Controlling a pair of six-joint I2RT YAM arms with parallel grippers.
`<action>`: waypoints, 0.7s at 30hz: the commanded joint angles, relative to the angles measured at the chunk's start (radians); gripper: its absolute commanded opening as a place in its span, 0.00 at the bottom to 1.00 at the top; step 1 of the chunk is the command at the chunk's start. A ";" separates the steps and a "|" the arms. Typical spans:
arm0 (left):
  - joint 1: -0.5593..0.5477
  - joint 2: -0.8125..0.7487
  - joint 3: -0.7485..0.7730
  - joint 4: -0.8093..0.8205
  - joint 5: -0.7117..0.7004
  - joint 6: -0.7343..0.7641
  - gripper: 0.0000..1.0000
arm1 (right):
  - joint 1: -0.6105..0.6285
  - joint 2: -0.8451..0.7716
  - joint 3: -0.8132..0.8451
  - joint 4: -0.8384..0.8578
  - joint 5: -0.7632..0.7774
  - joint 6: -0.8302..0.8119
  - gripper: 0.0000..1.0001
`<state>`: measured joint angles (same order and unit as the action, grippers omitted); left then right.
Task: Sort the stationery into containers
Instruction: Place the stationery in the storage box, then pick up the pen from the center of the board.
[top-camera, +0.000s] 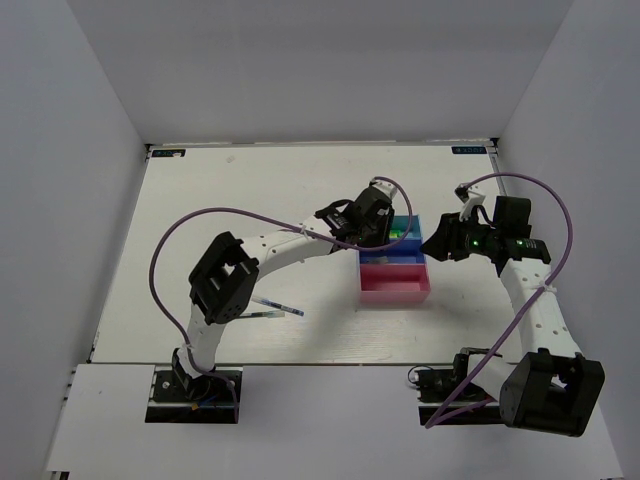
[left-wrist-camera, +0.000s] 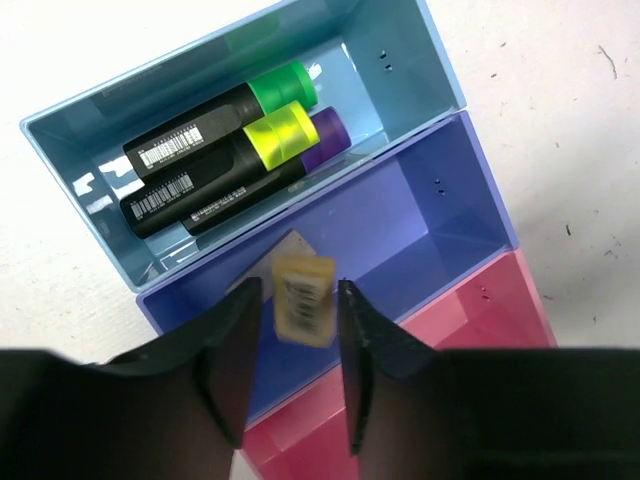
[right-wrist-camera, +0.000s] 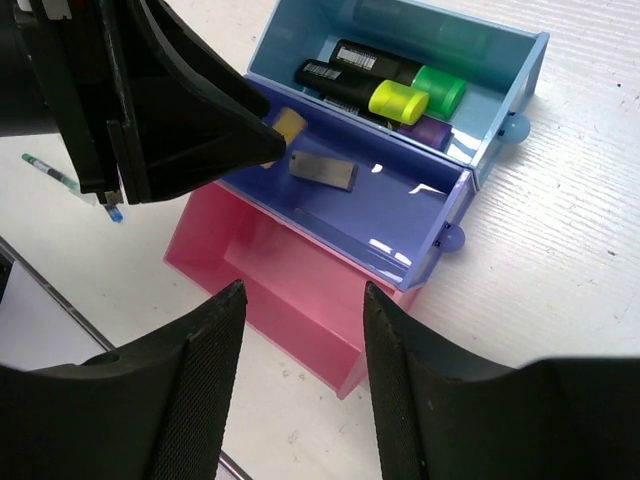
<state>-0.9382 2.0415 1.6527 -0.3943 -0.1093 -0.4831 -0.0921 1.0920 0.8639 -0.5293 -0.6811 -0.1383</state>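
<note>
Right gripper (right-wrist-camera: 300, 300) comes first. Its two black fingers stand wide apart at the bottom of its wrist view with nothing between them, and they hang over the near end of the pink tray (right-wrist-camera: 215, 240). Three trays sit joined in a row on the white bench (right-wrist-camera: 570, 250): pink nearest this gripper, then the dark blue tray (right-wrist-camera: 400, 215), then the light blue tray (right-wrist-camera: 505, 75).

Left gripper (left-wrist-camera: 297, 305) hangs over the dark blue tray. Its jaws are part open, and one tan block (left-wrist-camera: 302, 295) sits blurred between the fingertips. A thin gap shows on either side of the block, so it is not clamped. Whether it brushes either finger I cannot tell. One grey eraser (right-wrist-camera: 323, 170) lies flat on the floor of the dark blue tray. It is just beside the block in the right wrist view and partly hidden behind it in the left wrist view.

Three highlighters (left-wrist-camera: 200, 170) lie side by side in the light blue tray, caps pointing the same way: one green, one yellow, one purple. The green and yellow ones show black barrels with white barcode labels. The purple one is partly hidden behind the yellow one.

Well apart from the trays, on the bench beside the left arm's elbow, two thin pens (top-camera: 275, 307) lie close together in the top view.
</note>
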 joint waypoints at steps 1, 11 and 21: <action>-0.005 -0.040 0.039 -0.006 -0.003 0.011 0.48 | -0.008 -0.017 0.026 -0.006 -0.029 -0.009 0.54; -0.011 -0.135 0.015 -0.025 -0.018 0.028 0.07 | 0.005 -0.032 0.030 -0.038 -0.092 -0.056 0.23; 0.091 -0.866 -0.579 -0.352 -0.247 0.023 0.62 | 0.458 0.167 0.220 -0.192 -0.110 -0.359 0.22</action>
<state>-0.9249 1.3346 1.1961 -0.5411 -0.2352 -0.4301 0.2359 1.1889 1.0019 -0.7017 -0.8799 -0.4232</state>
